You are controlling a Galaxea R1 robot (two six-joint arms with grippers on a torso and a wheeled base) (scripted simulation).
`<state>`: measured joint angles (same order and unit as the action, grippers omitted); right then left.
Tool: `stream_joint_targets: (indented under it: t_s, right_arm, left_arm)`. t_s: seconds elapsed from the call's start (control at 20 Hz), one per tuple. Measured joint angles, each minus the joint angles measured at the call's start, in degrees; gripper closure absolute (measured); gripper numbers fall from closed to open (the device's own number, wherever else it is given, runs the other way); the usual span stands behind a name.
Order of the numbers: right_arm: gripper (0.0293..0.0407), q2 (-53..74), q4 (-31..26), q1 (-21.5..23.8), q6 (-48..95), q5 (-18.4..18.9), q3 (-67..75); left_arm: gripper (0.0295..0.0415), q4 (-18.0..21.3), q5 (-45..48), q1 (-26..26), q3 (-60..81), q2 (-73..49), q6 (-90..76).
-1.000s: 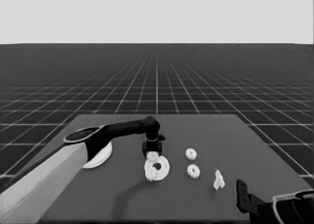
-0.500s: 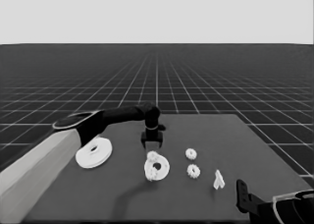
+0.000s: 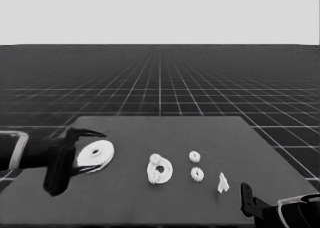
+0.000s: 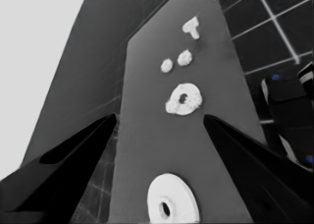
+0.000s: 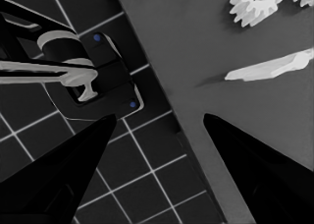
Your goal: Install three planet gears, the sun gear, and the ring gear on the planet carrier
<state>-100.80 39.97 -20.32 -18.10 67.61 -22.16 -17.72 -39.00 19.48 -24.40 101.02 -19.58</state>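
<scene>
Now left gripper (image 3: 82,153) waiting at surface's (image 3: 165,198) left end, fingers spread, gripping nothing, larger round part (image 3: 95,154) lying beneath. Smaller round part (image 3: 160,169) sitting beside it toward centre, gears already seated on it; two loose gears (image 3: 196,166) lying beyond. Right gripper (image 5: 157,135) idling, fingers apart. Judgement: grasping next gear (image 3: 197,174) squarely, lowering teeth meshed.

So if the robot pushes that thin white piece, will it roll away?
Probably not. The thin white piece looks flat and pointed rather than round, so it would likely slide or spin. It looks slim, so probably light. It lies close to the table's edge, so a hard push might knock it off.
</scene>
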Motion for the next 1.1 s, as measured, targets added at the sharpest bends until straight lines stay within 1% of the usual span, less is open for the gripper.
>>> stream_joint_targets:
  t_s: [0.05,0.1,0.15,0.2,0.3,0.4,0.5,0.55,0.6,0.7,1.0,1.1]
  right_arm:
    - [0.0301,-17.54,-19.76,17.83,-26.84,15.9,-14.78]
    - [0.0307,-31.96,-25.92,22.62,-36.5,17.13,-34.18]
    - [0.0311,-39.4,-28.39,22.64,-38.43,17.05,-48.62]
    - [0.0313,-44.06,-29.95,22.43,-38.47,17.02,-58.67]
    - [0.0315,-49.19,-31.51,22.19,-37.41,17.07,-69.95]
    - [0.0315,-51.3,-32.08,22.07,-36.6,17.12,-74.62]
    - [0.0315,-52.1,-32.27,22.01,-36.23,17.13,-76.41]
    - [0.0315,-53.22,-28.94,18.19,-35.04,14.49,-79.19]
    - [0.0315,-54.23,-27.16,15.28,-34.02,12.74,-81.64]
    - [0.0315,-55.52,-25.77,12.89,-32.68,10.93,-84.72]
    - [0.0315,-56.24,-25.19,11.95,-31.92,9.99,-86.45]
    - [0.0386,-56.24,-25.15,11.96,-31.9,9.96,-86.51]
  left_arm:
    - [0.0326,-0.02,0.1,0.05,0.19,-0.2,-0.21]
    - [0.0326,-0.03,0.16,0.08,0.31,-0.31,-0.34]
    - [0.0326,-0.04,0.19,0.1,0.37,-0.38,-0.41]
    - [0.0326,-0.04,0.21,0.11,0.41,-0.41,-0.45]
    - [0.0326,-0.05,0.23,0.12,0.45,-0.45,-0.5]
    - [0.0326,-0.05,0.24,0.12,0.46,-0.46,-0.51]
    - [0.0326,-0.05,0.24,0.12,0.46,-0.46,-0.51]
    - [0.0326,-0.05,0.24,0.13,0.46,-0.47,-0.52]
    - [0.0326,-0.05,0.24,0.13,0.46,-0.47,-0.52]
    - [0.0326,-0.05,0.24,0.13,0.46,-0.47,-0.52]
    - [0.0326,-0.05,0.24,0.13,0.46,-0.47,-0.52]
    - [0.0326,-0.05,0.24,0.13,0.46,-0.47,-0.52]
